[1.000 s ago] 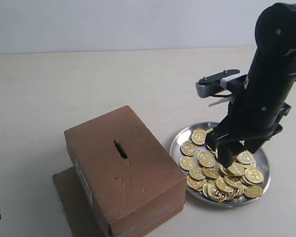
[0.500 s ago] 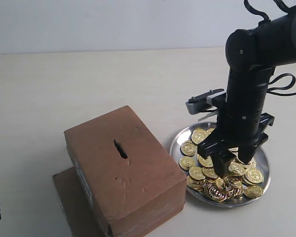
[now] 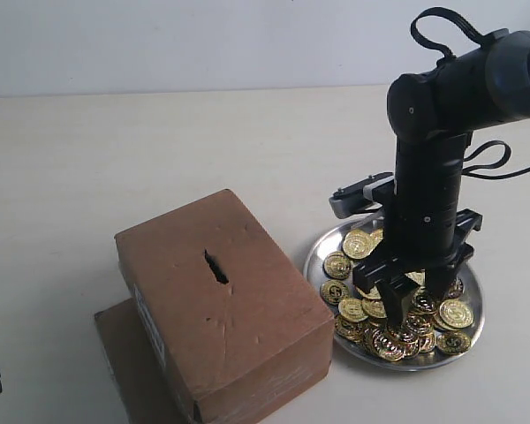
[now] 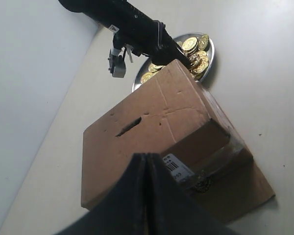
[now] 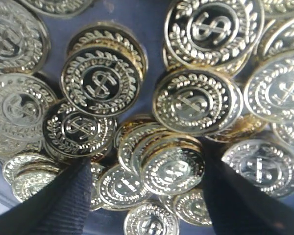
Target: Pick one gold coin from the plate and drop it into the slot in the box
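Right tool [image 3: 415, 305]: fingers spread wide, tips down among the gold coins [image 3: 358, 245].
Left tool [image 4: 146, 166]: fingers pressed together, holding nothing.
Plate [image 3: 316, 250]: toward the tabletop [image 3: 115, 150] near-right corner, heaped with coins.
Box [image 3: 221, 309]: just beside the plate, by the near edge.
Box slot [image 3: 215, 266]: mid-top of the box.

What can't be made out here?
- Exterior view: right tool and arm cover the plate's middle; any grasp hidden.
- Right wrist view: box out of frame; whether fingers touch gold coins unclear.
- Left wrist view: label text too small; left tool hides box edge.
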Controlling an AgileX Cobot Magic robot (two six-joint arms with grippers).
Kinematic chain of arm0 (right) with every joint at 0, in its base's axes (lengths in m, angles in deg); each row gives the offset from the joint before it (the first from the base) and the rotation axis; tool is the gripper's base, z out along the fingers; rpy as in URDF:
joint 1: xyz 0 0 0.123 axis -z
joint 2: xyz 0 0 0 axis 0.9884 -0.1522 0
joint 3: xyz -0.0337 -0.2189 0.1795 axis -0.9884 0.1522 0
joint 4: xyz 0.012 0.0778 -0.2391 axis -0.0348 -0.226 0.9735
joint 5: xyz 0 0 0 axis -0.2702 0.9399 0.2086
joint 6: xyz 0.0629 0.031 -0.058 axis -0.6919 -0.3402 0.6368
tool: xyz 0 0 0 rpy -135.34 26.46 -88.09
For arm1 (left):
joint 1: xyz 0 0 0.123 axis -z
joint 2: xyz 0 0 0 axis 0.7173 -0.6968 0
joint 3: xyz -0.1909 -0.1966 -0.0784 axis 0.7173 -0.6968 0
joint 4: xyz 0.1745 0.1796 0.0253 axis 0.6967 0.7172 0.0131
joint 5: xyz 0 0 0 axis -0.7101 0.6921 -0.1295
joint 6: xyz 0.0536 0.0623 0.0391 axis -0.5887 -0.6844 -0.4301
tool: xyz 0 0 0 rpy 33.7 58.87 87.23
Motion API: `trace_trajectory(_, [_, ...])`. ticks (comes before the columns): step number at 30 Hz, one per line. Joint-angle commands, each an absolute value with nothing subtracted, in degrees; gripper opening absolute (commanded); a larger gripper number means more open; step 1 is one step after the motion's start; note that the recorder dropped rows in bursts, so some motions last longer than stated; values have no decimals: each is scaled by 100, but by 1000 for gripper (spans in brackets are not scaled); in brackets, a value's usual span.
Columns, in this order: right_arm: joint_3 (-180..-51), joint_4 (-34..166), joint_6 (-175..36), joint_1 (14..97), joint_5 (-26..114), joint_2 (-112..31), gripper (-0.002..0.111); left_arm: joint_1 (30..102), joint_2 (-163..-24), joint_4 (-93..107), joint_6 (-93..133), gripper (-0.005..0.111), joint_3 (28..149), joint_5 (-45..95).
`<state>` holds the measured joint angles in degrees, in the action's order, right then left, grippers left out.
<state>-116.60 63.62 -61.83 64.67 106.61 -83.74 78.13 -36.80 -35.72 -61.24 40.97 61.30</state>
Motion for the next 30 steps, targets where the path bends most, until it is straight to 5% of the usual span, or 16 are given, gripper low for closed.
trace_trajectory(1, [-11692,6482,-6022,6463,10696,-8375,62,7861,-3710,-3646,-6128,0,4069,6057])
trace_trajectory(30, [-11692,6422,-5757,6463,10709,-8379,48,7861,-3710,-3646,-6128,0,4069,6057])
